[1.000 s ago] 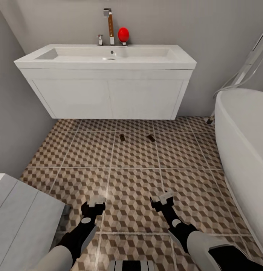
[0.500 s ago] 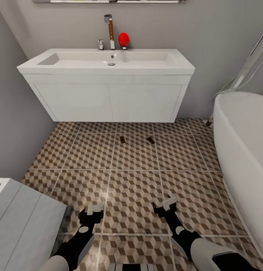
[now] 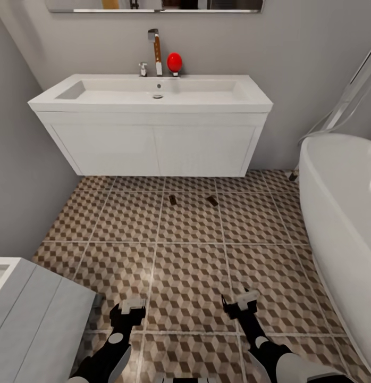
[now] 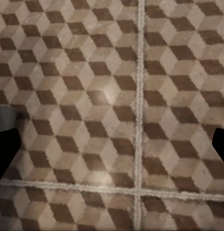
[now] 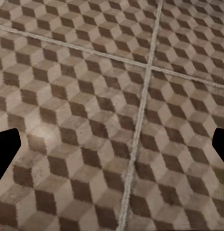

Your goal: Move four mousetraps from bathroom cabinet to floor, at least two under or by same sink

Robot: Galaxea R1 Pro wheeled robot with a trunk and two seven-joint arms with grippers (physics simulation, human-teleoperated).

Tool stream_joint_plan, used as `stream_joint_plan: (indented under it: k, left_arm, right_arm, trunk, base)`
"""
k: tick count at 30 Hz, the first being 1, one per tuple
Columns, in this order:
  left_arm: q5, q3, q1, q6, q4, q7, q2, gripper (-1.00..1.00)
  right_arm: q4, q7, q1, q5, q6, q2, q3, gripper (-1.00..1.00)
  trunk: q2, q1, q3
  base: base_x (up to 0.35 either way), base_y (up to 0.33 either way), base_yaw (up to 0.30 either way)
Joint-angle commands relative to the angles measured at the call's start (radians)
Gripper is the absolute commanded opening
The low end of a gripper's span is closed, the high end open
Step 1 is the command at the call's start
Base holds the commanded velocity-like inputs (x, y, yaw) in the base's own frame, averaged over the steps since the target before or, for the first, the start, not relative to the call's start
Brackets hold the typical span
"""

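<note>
Head view: floor (image 3: 191, 276) of cube-pattern tiles runs up to a white tub (image 3: 339, 223) on the right and a white vanity with the sink (image 3: 153, 91) against the back wall. Two mousetraps lie on the tiles just before the vanity, one (image 3: 173, 199) left of the other (image 3: 212, 200), apart. Left hand (image 3: 133, 307) and right hand (image 3: 243, 302) hang over bare tiles, both spread wide, holding nothing.
</note>
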Motion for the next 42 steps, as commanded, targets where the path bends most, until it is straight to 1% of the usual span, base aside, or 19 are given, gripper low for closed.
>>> stream_joint_plan:
  k: [1,4,10,18,21,31,42]
  left_arm:
    - [0.008,-0.008,0.0,-0.004,0.001,0.008,0.001,1.0]
    - [0.008,-0.009,0.006,-0.005,0.002,0.007,0.001,1.0]
    - [0.007,-0.009,0.025,-0.007,0.007,0.007,0.002,1.0]
    - [0.007,-0.009,0.035,-0.007,0.035,0.006,0.002,1.0]
    - [0.007,-0.009,0.036,-0.009,0.057,0.006,0.002,1.0]
    - [0.008,-0.009,0.038,-0.055,0.09,0.006,0.002,1.0]
    - [0.008,-0.009,0.038,-0.063,0.111,0.006,-0.002,1.0]
  right_arm:
    - [0.001,-0.01,0.002,-0.005,-0.008,0.0,0.008,1.0]
    - [0.002,-0.009,0.018,-0.035,-0.032,-0.008,0.009,1.0]
    - [0.003,-0.009,0.041,-0.058,-0.054,-0.02,0.009,1.0]
    - [0.002,-0.008,0.069,-0.064,-0.059,-0.023,0.01,1.0]
    - [0.003,-0.009,0.076,-0.064,-0.06,-0.023,0.01,1.0]
    - [0.003,-0.009,0.095,-0.064,-0.06,-0.023,0.01,1.0]
    - [0.003,-0.009,0.102,-0.064,-0.06,-0.022,0.011,1.0]
  trunk:
    - [0.007,-0.004,0.003]
    - [0.028,-0.016,0.012]
    - [0.07,-0.039,0.031]
    - [0.126,-0.069,0.056]
    - [0.147,-0.081,0.065]
    - [0.217,-0.119,0.097]
    - [0.294,-0.161,0.131]
  base:
    - [0.0,0.0,0.0]
    - [0.0,0.0,0.0]
    - [0.0,0.0,0.0]
    - [0.0,0.0,0.0]
    - [0.0,0.0,0.0]
    - [0.0,0.0,0.0]
    - [0.0,0.0,0.0]
